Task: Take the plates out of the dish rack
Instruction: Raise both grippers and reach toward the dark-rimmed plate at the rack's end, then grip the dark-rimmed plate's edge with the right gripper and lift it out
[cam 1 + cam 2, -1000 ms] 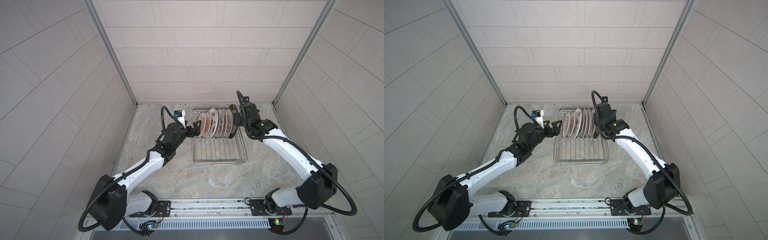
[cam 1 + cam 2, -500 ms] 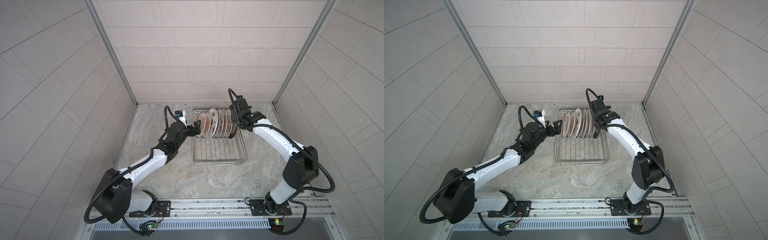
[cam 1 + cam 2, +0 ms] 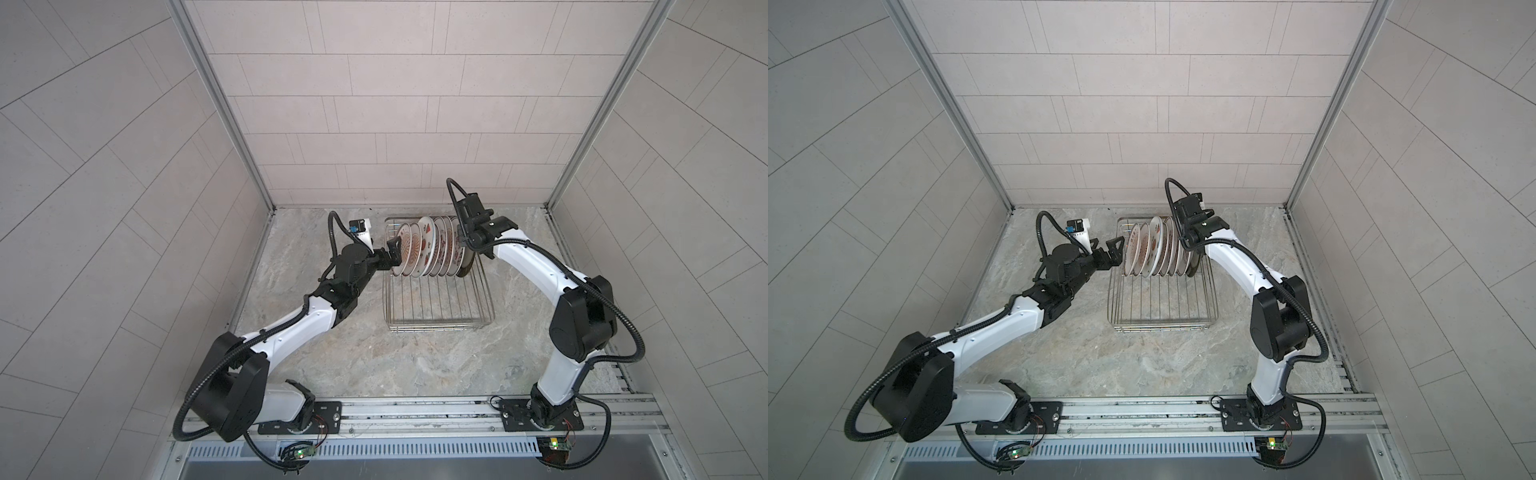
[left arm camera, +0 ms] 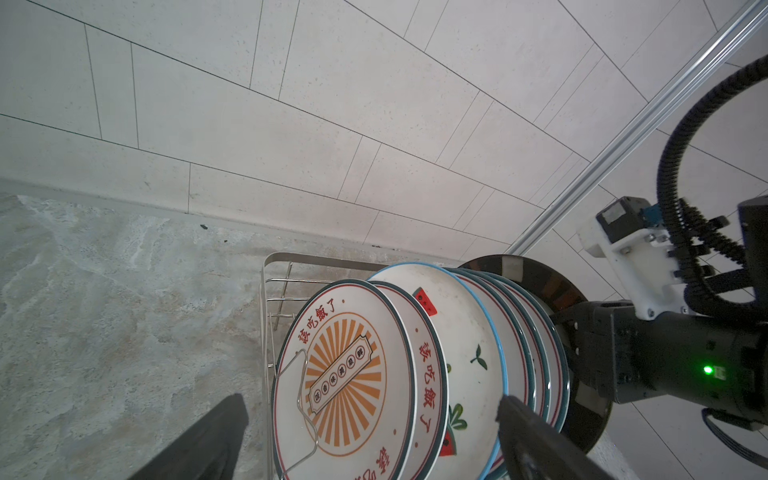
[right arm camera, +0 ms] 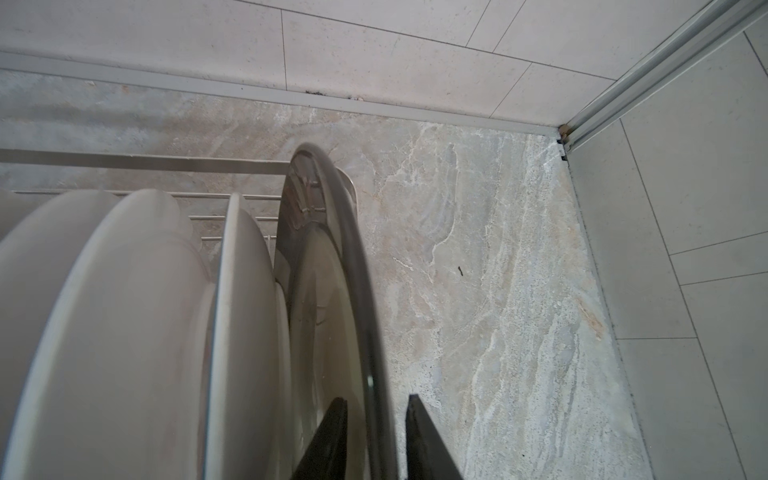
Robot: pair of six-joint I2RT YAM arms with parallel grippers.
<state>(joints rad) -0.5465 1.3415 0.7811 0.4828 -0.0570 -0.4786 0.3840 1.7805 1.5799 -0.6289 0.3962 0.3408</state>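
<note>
Smoky glass plate [image 5: 328, 311] ends the row of plates [image 3: 424, 249] at the dish rack's [image 3: 440, 329] 3 o'clock end. Right tool [image 5: 376, 397] straddles its rim, pinch uncertain: seat deeper, lift straight up. Left tool [image 3: 395, 251] hangs spread at 9 o'clock.

Two white arms [image 3: 291, 336] with bulky black joints [image 3: 582, 324], ribbed black cables [image 4: 666, 174] looping alongside, white wrist camera mount [image 4: 631, 257], green light [image 4: 707, 369], black-fingered left tool [image 4: 370, 401], black base plates [image 3: 513, 417]
</note>
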